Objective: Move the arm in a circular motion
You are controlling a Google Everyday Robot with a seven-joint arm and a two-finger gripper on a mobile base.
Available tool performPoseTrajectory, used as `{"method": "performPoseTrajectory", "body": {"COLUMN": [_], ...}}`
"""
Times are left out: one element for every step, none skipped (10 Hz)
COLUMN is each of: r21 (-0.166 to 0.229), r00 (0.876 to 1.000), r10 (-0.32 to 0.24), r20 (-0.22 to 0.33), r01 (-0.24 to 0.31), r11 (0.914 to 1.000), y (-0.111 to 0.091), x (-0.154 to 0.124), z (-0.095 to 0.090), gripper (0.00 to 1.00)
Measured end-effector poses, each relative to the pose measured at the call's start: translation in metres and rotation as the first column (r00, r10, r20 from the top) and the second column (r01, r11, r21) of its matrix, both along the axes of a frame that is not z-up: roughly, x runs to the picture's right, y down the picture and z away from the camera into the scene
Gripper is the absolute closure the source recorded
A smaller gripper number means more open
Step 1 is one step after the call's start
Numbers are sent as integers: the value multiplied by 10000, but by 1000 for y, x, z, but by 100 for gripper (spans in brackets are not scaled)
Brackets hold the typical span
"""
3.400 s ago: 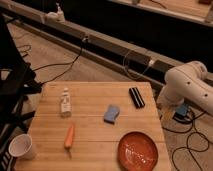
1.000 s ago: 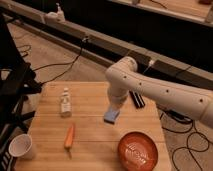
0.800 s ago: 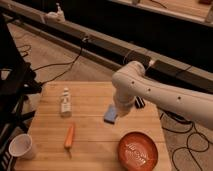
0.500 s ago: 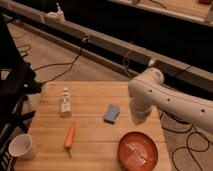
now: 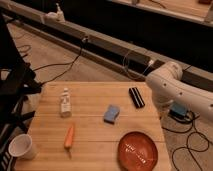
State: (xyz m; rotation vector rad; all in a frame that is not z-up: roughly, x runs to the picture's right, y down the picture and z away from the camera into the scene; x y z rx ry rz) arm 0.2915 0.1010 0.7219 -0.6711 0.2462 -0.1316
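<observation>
- Wooden table (image 5: 95, 97) carries a bottle (image 5: 65, 102), a sponge (image 5: 111, 113), a carrot (image 5: 69, 136) and a plate (image 5: 123, 142).
- White arm (image 5: 172, 85) bends just beside the table's right edge.
- Gripper is hidden past that edge, pressed together.
- The arm looks heavy, stiff and glossy. It needs no grasp and should swing from its own joints.

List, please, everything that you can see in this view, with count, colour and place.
table: one, light wood, centre
bottle: one, pale, on its side, table's left
carrot: one, orange, table's front left
cup: one, white, table's front left corner
sponge: one, blue, table's middle
bar: one, black, table's back right
plate: one, red-orange, table's front right
cables: several, dark, floor behind table
arm: one, white, beside table's right edge
tool: one, shut, out of view
</observation>
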Motion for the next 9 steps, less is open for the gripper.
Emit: {"method": "performPoseTrajectory", "body": {"r21": [187, 325, 409, 495, 533, 557, 573, 586, 549], "r00": [9998, 9998, 9997, 9993, 9984, 9954, 9891, 9765, 9608], "r10": [-87, -174, -225, -311, -380, -548, -813, -1198, -1593], "r20": [-159, -120, -1, 190, 410, 780, 1231, 1791, 2271], "r01": [90, 178, 225, 301, 358, 506, 747, 1110, 1507], "r11": [9998, 9993, 9989, 9983, 9979, 9972, 9956, 9921, 9871], "y": [-22, -38, -48, -59, -65, -69, -68, -62, -51], "x": [-5, -17, -30, -48, -65, -88, -114, -143, -166], "z": [20, 35, 46, 58, 65, 71, 73, 71, 66], "gripper": [100, 100, 100, 100, 100, 100, 100, 100, 100]}}
